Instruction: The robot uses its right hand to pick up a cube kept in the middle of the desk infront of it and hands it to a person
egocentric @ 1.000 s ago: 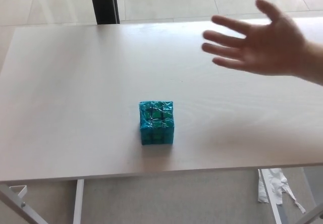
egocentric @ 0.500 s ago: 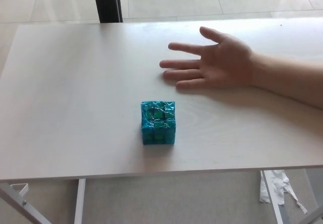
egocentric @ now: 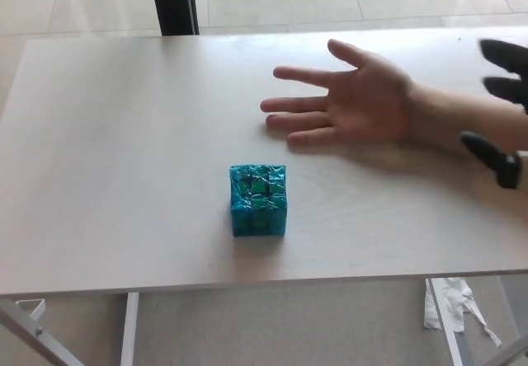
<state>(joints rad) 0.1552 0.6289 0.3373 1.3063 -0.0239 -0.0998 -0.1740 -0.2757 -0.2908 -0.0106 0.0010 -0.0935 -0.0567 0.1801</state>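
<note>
At the far left, below the near edge of the desk (egocentric: 99,176), a white metal frame member (egocentric: 33,326) and a white desk leg (egocentric: 128,329) show against the grey floor. A dark vertical post (egocentric: 173,2) stands beyond the far edge of the desk, left of centre. The desk top is a pale wood-grain surface.

The cube (egocentric: 258,199) sits on the desk, roughly central and toward the near edge. It is teal-blue with green patches and a crinkled, glossy wrapping. It rests flat on the desk and nothing touches it.

Beyond the cube and to its right, a person's hand (egocentric: 355,102) lies palm up on the desk, fingers spread and pointing toward picture left, with the forearm running off toward the right. The hand is near the cube but clearly apart from it.

At the right edge, the robot's right hand (egocentric: 503,94) enters the picture above the person's forearm. Three black digits show, spread well apart with nothing between them; the hand is wide and empty, well apart from the cube. The left hand does not appear.

Below the desk at lower right, a crumpled white scrap (egocentric: 450,304) lies on the floor.
</note>
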